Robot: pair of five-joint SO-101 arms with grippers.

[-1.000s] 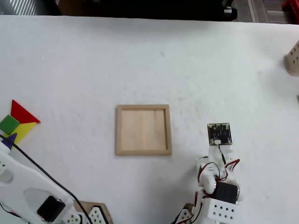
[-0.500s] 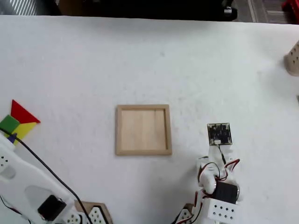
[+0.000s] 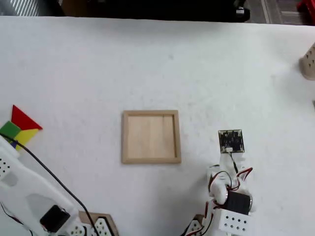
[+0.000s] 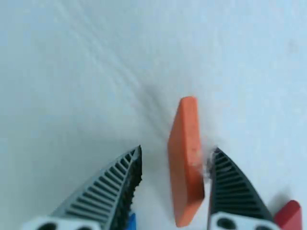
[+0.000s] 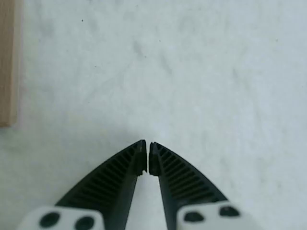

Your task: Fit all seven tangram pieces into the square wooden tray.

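The left end effector (image 4: pixel 176 152) is down at the surface's (image 3: pixel 197 64) left edge, open wide around an orange tangram piece (image 4: pixel 186 158). One finger (image 4: pixel 230 187) sits right against the piece or just beside it, and the other (image 4: pixel 112 189) stands clearly apart, so nothing is gripped yet. That is the danger. If the far finger closes in alone, it could shove the piece sideways or knock it flat before both pads bite. The piece shows a narrow face, apparently up on its edge or tipped, so a pinch near one end may let it swivel or squirt out. The neighbours are close too. The red triangle (image 3: pixel 24 118), green square (image 3: pixel 9 130) and yellow piece (image 3: pixel 27 136) crowd the same corner, and a sloppy close could drag one of them along. The orange piece's long axis runs straight out between the fingers, in line with the end effector's reach, with its far end pointing away from the wrist. The square wooden tray (image 3: pixel 151 136) waits mid-surface, well apart from this corner, with nothing in it. Just beside the tray's right edge, the right end effector (image 5: pixel 147 158) rests pinched closed on nothing.
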